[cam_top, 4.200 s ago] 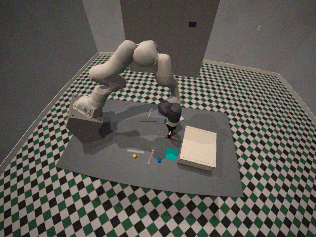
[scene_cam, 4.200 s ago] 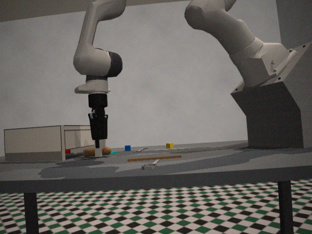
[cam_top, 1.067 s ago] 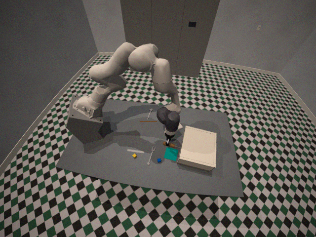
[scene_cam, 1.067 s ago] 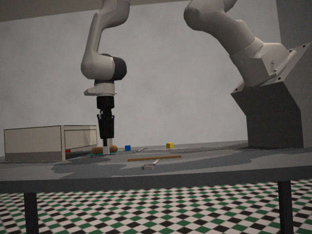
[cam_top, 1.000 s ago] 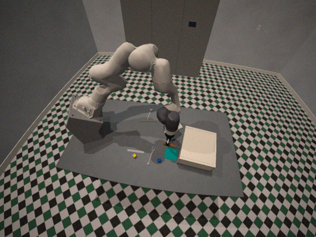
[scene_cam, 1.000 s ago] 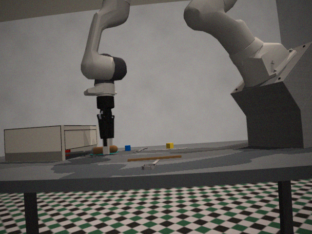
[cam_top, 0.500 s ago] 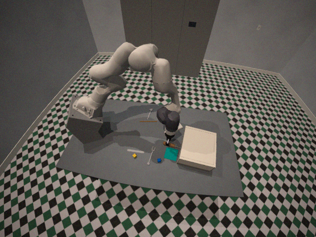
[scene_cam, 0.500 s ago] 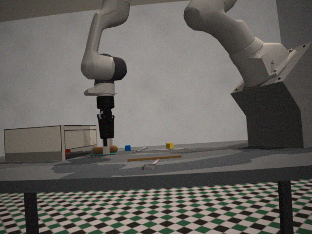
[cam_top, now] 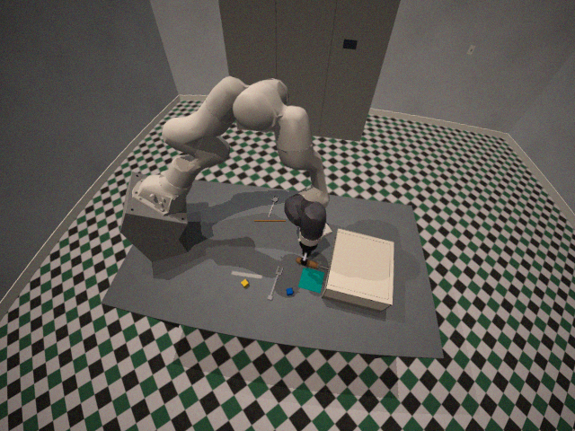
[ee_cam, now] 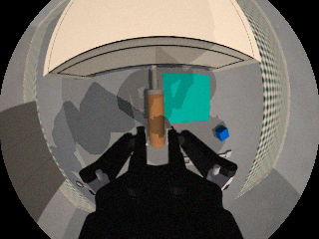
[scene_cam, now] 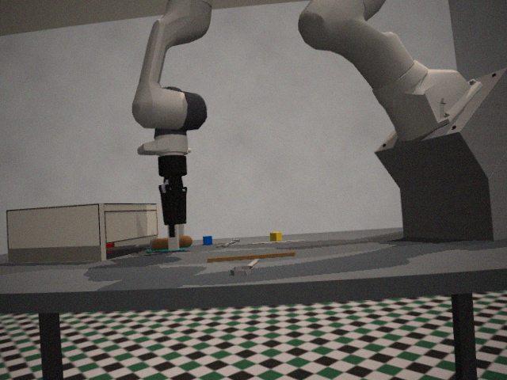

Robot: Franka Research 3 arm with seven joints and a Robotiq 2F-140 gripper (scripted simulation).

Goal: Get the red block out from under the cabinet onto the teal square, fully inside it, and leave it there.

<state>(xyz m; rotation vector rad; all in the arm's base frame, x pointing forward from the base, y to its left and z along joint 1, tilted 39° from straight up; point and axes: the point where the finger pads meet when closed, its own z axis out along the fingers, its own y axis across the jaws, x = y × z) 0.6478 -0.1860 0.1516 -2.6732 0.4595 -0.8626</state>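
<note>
My gripper (cam_top: 304,260) (scene_cam: 173,241) (ee_cam: 157,124) points straight down and is shut on the brown handle (cam_top: 312,264) (scene_cam: 158,244) (ee_cam: 158,121) of a tool that lies on the table. The tool's thin grey shaft (ee_cam: 154,79) runs under the front of the cream cabinet (cam_top: 362,267) (scene_cam: 53,230) (ee_cam: 147,20). The red block (scene_cam: 109,245) shows only as a small red patch in the gap under the cabinet, in the exterior view. The teal square (cam_top: 311,280) (ee_cam: 187,98) lies on the table right beside the handle, against the cabinet's side.
A blue cube (cam_top: 289,291) (scene_cam: 207,240) (ee_cam: 221,134) sits just beside the teal square. A yellow cube (cam_top: 244,283) (scene_cam: 275,236), a fork-like tool (cam_top: 274,283), a white strip (cam_top: 245,274), a wooden stick (cam_top: 269,220) (scene_cam: 250,256) and a grey tool (cam_top: 274,200) (scene_cam: 244,267) lie on the table. The robot base (cam_top: 153,223) stands at the left.
</note>
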